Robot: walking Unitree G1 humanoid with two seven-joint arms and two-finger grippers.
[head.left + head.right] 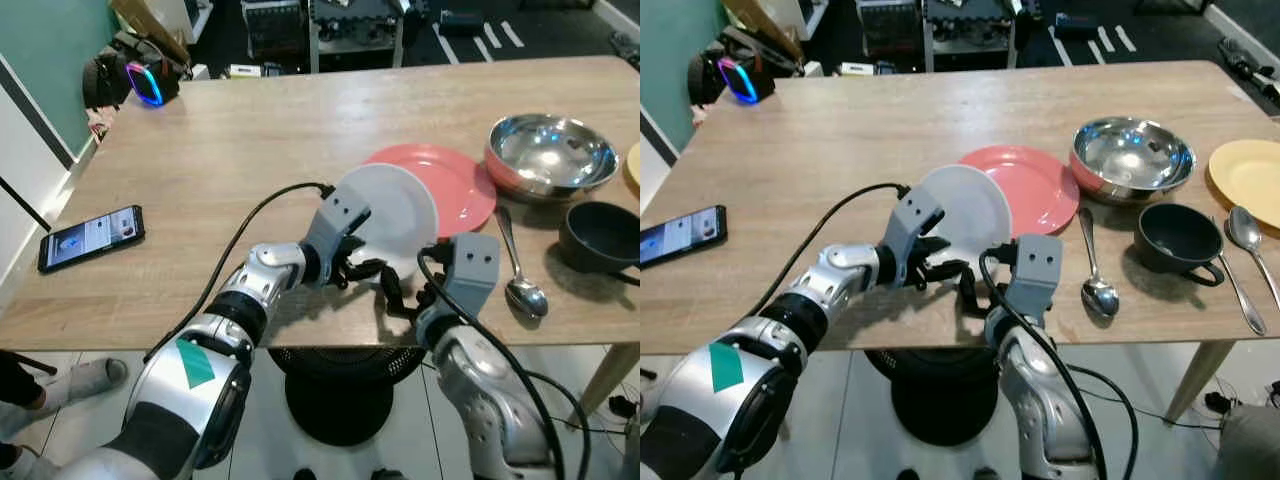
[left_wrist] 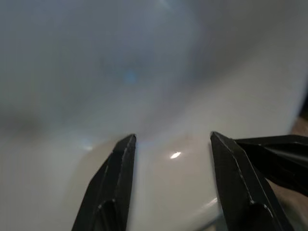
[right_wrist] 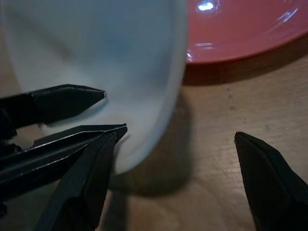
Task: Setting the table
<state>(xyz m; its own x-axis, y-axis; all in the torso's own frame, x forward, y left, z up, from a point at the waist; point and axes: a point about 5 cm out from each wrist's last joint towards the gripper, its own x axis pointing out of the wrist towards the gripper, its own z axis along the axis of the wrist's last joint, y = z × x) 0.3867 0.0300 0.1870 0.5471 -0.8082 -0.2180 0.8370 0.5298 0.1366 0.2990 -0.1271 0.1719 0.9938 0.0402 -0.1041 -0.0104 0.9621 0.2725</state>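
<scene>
We see a steel bowl (image 1: 1131, 157) at the far right of the worktop (image 1: 840, 150), shiny and with nothing in it, and just in front of it a dark cup (image 1: 1175, 237), also holding nothing that we can make out. A spoon (image 1: 1092, 270) lies between the cup and the plates, a second spoon (image 1: 1246, 250) lies to the right of the cup, and a yellow plate (image 1: 1246, 172) sits at the right edge.

The white plate (image 1: 965, 212) stands near the front edge of the worktop, tilted up on its near rim and overlapping the red plate (image 1: 1032, 185), which lies flat behind it. The white plate is plain, smooth and glossy.

Our left gripper (image 2: 171, 154) is at the near rim of the white plate, its fingers apart, both in front of the same face. Our right gripper (image 3: 175, 144) is just beside it, its jaws spread wide, one finger close to the plate's edge and the other over bare wood.

The worktop is pale wood grain. A phone (image 1: 92, 236) with a lit screen lies at its left side, and a headset (image 1: 148, 82) with a glowing ring rests at the far left corner. Beyond lies a dark floor with equipment.
</scene>
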